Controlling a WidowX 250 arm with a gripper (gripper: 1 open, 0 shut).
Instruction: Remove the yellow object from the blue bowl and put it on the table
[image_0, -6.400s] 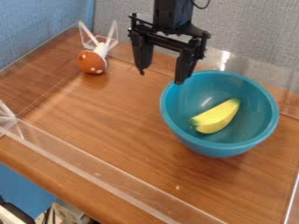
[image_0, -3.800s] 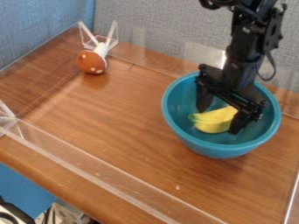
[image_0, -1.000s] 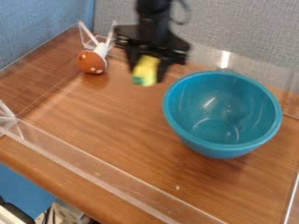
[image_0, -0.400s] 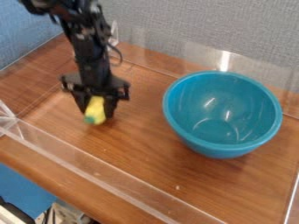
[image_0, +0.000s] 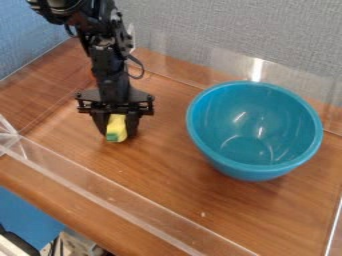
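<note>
Yellow obj (image_0: 116, 128) is sitting out of the blue bowl (image_0: 254, 130), low at or just above the counter (image_0: 174, 185), left side of view; can't tell if it's touching. Gripper (image_0: 116, 112) is grasping it from above, bowl standing well apart w/ nothing inside. Removal's looking done; set-down (if needed), release & retreat are remaining.

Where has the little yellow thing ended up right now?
In the camera view, the yellow object is left of the picture's middle, between the fingers of the end effector, with the blue bowl off to its right.
</note>
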